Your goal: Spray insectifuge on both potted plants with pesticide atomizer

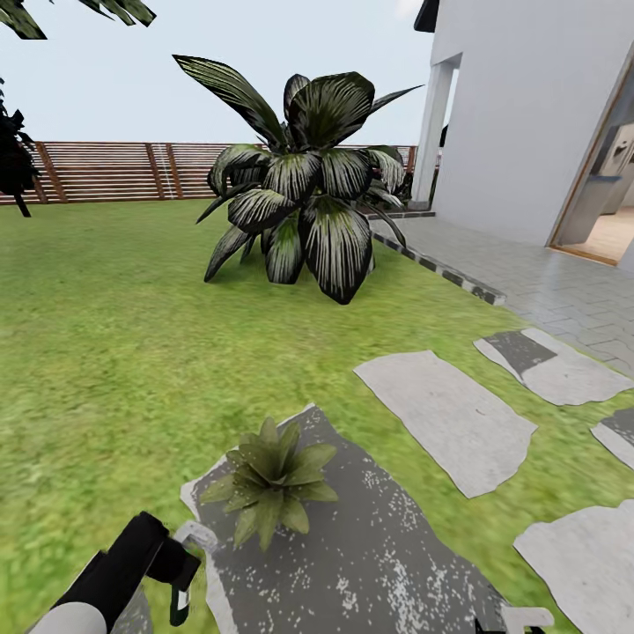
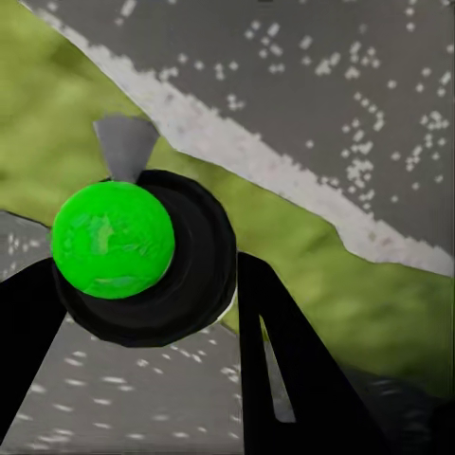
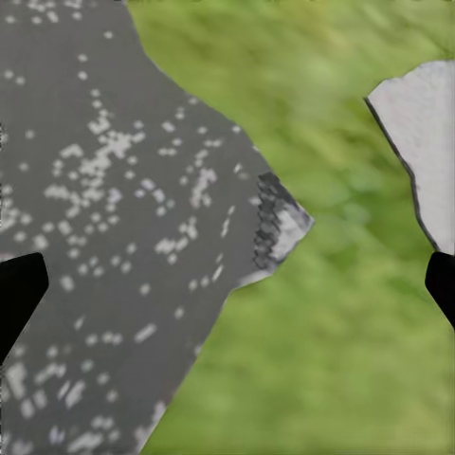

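At the lower left of the head view the left gripper (image 1: pixel 180 581) reaches in on its black arm, with a pale grey piece of its wrist poking out just above it, and the pesticide atomizer sits in that hand. The left wrist view confirms the grasp from close up: the atomizer (image 2: pixel 142 256) appears end-on as a bright green disc ringed in black with a grey spout behind it, pinched between the two black fingers (image 2: pixel 294 379), which press against it on both sides. The right gripper (image 3: pixel 227 284) shows in its own wrist view as two black fingertips (image 3: pixel 17 294) at the far left and right edges of the frame, spread wide with nothing between them but a speckled grey stepping stone (image 3: pixel 104 237) and lawn (image 3: pixel 332 313). One potted plant (image 1: pixel 269 480), a low rosette of pointed green leaves, sits in the lower centre of the head view on a large dark stepping stone (image 1: pixel 370 537), just beside the left gripper. Beyond it, in the upper centre, stands a huge dark plant (image 1: pixel 304 185) with white-striped leaves, and a brown slatted fence (image 1: pixel 114 172) runs behind across the upper left. A white house wall (image 1: pixel 528 106) and paved path fill the upper right.
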